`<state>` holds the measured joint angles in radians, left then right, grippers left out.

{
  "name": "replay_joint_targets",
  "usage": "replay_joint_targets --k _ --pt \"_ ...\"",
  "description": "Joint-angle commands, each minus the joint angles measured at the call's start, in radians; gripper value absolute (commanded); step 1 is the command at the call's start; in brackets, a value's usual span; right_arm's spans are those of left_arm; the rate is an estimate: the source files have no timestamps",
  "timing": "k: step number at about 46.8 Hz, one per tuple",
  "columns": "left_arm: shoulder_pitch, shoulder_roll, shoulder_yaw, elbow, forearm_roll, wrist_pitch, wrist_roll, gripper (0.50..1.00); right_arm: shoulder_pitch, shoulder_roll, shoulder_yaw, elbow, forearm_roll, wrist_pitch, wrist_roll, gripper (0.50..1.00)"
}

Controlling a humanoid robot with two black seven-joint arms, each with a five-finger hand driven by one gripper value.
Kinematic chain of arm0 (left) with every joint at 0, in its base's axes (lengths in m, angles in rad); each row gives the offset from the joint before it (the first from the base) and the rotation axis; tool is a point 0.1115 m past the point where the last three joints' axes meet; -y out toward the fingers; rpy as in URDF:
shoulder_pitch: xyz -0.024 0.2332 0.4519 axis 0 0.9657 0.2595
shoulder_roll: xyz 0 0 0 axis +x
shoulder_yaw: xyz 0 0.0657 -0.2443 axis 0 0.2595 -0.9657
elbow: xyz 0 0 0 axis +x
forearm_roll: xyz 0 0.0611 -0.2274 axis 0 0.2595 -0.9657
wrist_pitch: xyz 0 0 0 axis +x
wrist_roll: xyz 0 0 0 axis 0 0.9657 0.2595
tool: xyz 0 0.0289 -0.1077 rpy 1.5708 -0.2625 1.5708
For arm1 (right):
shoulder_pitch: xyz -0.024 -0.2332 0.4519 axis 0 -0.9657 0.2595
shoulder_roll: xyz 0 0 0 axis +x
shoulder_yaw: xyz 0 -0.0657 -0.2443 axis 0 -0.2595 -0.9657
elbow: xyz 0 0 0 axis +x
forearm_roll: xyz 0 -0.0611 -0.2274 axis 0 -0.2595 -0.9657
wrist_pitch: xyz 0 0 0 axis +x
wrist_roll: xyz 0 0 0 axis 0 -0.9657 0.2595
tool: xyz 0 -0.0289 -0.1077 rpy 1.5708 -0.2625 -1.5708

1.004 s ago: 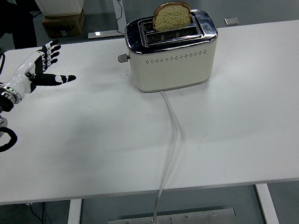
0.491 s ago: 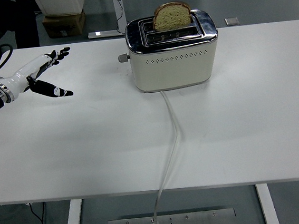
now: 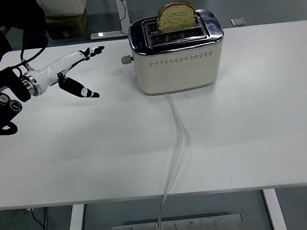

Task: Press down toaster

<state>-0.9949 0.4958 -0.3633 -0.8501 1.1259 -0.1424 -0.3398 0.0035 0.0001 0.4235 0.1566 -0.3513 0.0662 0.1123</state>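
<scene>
The bread slice [image 3: 176, 16] is half sunk in the toaster [image 3: 177, 53], whose cord [image 3: 174, 145] drops over the near tabletop edge.

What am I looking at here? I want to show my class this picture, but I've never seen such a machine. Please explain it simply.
This is a single view from a camera high on a humanoid robot, looking down over a white table. The robot's left hand reaches in from the left edge, fingers spread, holding nothing. Its right arm is out of view. On the table stands a cream toaster with a slice of bread sticking up from one slot. A small lever juts from the toaster's left end, apart from the hand. A pale cord runs from the toaster over the near edge.
</scene>
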Motion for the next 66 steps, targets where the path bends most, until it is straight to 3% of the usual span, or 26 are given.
replay_joint_targets --k 1,17,24,66 --pt "0.005 -0.003 0.003 0.002 -0.003 0.001 0.005 1.000 0.000 0.000 0.000 0.000 0.000 0.000 0.000 1.000" --pt "0.010 -0.028 0.004 0.022 -0.011 0.011 0.005 1.000 0.001 0.000 0.000 0.000 0.000 0.000 0.000 1.000" --pt "0.009 -0.082 0.004 0.097 -0.012 0.011 0.005 1.000 0.000 0.000 0.000 0.000 0.000 0.000 0.000 1.000" --pt "0.009 -0.137 0.006 0.115 -0.043 0.011 0.007 1.000 0.000 0.000 0.000 0.000 0.000 0.000 0.000 1.000"
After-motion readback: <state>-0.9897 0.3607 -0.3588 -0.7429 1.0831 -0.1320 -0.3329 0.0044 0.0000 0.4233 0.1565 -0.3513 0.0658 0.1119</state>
